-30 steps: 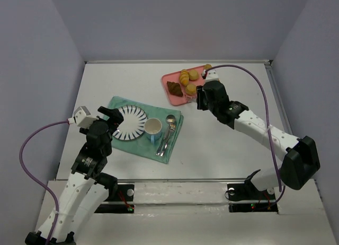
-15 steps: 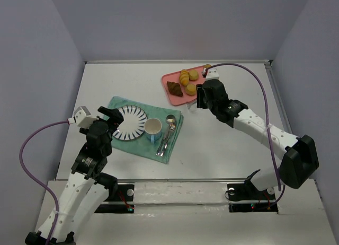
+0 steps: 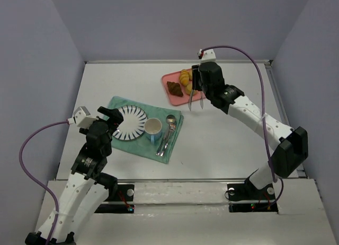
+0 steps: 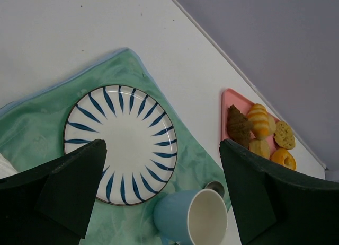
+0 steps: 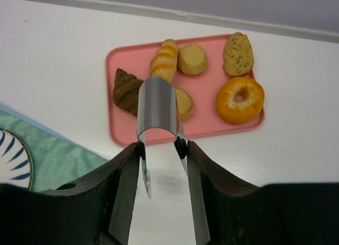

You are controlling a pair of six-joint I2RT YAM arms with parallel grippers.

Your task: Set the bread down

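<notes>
Tabletop (image 3: 222, 139) white, walls (image 3: 180, 22) grey; bread (image 5: 185, 103) on pink tray (image 5: 122, 62).

On the white table (image 3: 228, 144), a pink tray (image 5: 122, 64) holds a dark brown croissant (image 5: 126, 91), a striped long roll (image 5: 164, 57), a speckled slice (image 5: 238, 54) and 1 orange ring donut (image 5: 240, 99), with metal tongs (image 5: 157, 104) above its near edge. Close to it, a green cloth (image 4: 122, 64) carries a white plate (image 4: 121, 144) with blue rays, a blue cup (image 4: 192, 219) just beside the plate, and a spoon (image 3: 170, 119) on the cup's other side.
</notes>
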